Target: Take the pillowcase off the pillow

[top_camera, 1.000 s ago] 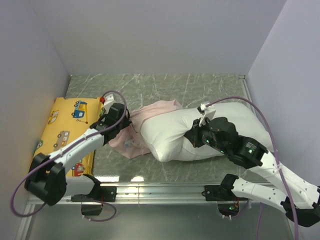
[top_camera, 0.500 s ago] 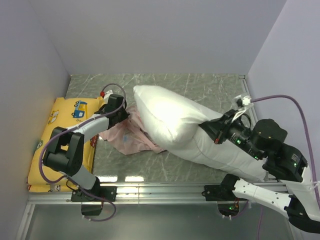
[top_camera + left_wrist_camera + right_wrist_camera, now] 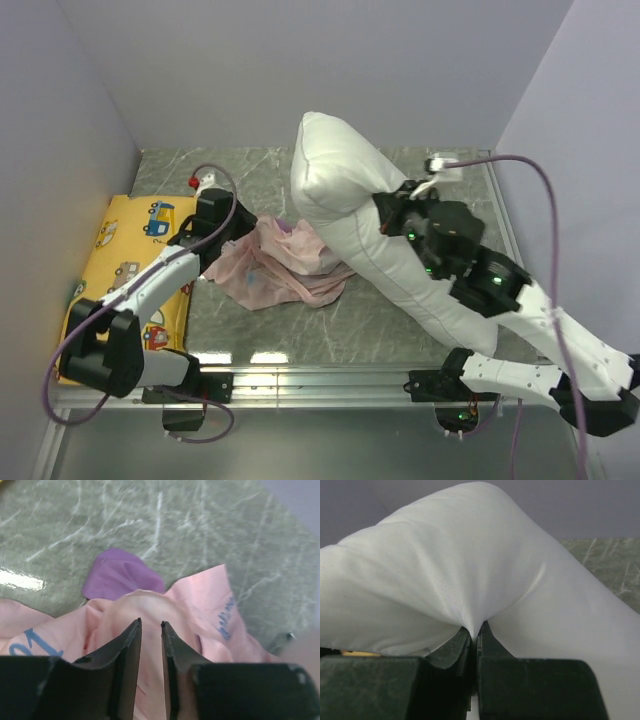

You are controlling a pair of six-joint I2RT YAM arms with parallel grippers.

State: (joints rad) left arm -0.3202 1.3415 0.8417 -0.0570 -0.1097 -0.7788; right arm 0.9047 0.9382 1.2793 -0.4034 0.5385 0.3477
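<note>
On the surface [image 3: 260, 170], left end effector [image 3: 150, 626] is opening slightly, letting go of a fold of the pillowcase [image 3: 283, 268], likely after anchoring the cover while the other arm pulled; it lies crumpled, mostly pale pink side out, near the yellow vehicle-print pillow [image 3: 118, 262]. Opposite, right end effector [image 3: 476, 632] is clamped tight on a bunched ridge of the pillow [image 3: 340, 190], holding it tilted with one end raised toward the back wall, probably to draw it out of the opening. Pillow looks free or nearly free; lower flank touches or overlaps the cloth, can't tell which.
</note>
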